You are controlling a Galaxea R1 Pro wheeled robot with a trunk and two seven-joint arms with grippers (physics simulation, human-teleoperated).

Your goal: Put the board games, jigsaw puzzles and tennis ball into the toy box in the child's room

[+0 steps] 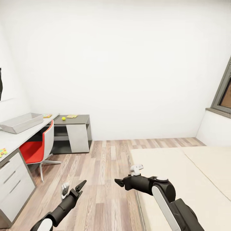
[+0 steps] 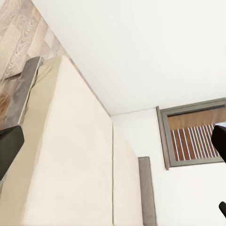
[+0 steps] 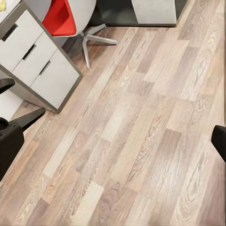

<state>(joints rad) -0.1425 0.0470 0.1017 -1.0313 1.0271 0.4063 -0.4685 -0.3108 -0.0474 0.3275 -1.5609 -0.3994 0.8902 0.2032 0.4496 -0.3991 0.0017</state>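
Toys remain unpacked: ball and puzzles lie on the counter beside the tub (seemingly empty), both hands wide, holding nothing.

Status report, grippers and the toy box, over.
Left gripper and right gripper open, empty. Toy box on the desk. Red chair alongside.
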